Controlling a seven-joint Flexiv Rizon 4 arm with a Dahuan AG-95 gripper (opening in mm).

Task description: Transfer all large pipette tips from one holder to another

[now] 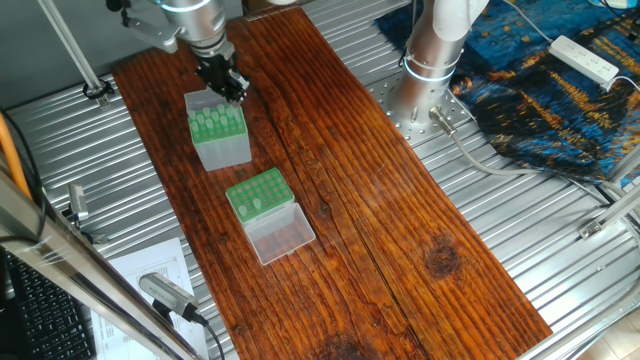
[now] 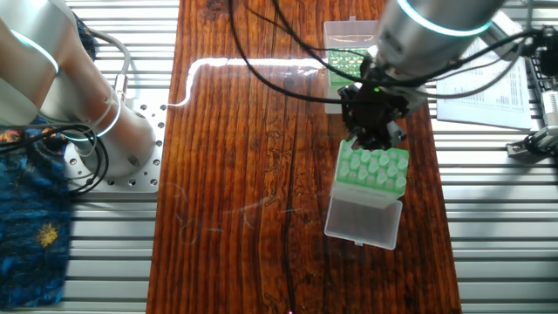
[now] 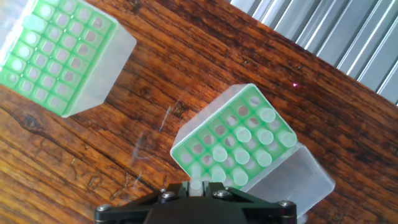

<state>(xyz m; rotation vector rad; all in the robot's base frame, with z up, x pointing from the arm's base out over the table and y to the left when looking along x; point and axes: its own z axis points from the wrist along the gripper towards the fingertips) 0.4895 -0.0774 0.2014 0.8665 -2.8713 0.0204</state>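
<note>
The grey-sided holder [image 1: 220, 138] [image 2: 373, 167] stands on the wooden board with many large pipette tips [image 3: 242, 135] in its green top plate [image 3: 231, 142]. My gripper [image 1: 234, 93] [image 2: 377, 139] [image 3: 196, 185] hangs just over its edge, shut on one pale tip [image 3: 196, 183] between the fingers. I cannot tell whether that tip is clear of its hole. The equally tall green rack [image 1: 258, 193] [image 2: 342, 63] [image 3: 57, 51] lies apart from it with its clear lid [image 1: 282, 236] [image 2: 350, 33] folded open. It holds only a few tips [image 3: 36, 23] near one corner.
The robot's base [image 1: 432, 58] [image 2: 122, 139] stands on the metal table beside the wooden board [image 1: 360, 210]. A blue patterned cloth [image 1: 560, 100] and a white power strip [image 1: 585, 58] lie behind it. Printed sheets [image 2: 488, 87] lie off the board's other side.
</note>
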